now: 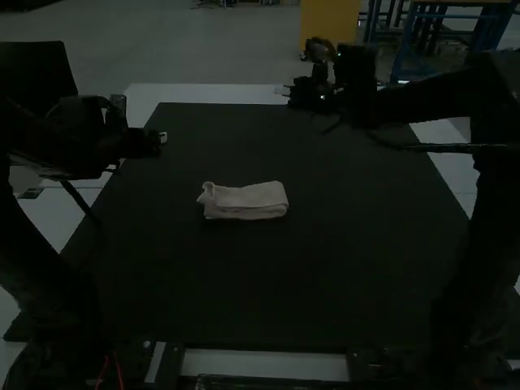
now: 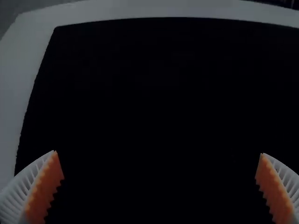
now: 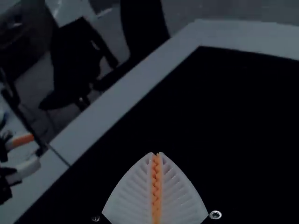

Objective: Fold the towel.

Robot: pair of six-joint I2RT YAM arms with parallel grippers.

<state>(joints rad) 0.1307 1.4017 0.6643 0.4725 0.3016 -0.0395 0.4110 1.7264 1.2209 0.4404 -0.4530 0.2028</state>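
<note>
While the left gripper (image 1: 162, 138) is hanging wide open and empty by the mat's (image 1: 341, 268) left edge, the right gripper (image 1: 283, 90) is pointing left near the far edge, its fingers meeting with nothing between them. Nearer the robot than both, the towel (image 1: 246, 201) is lying around mid-mat, folded into a thick strip (its left end is looking rumpled).
</note>
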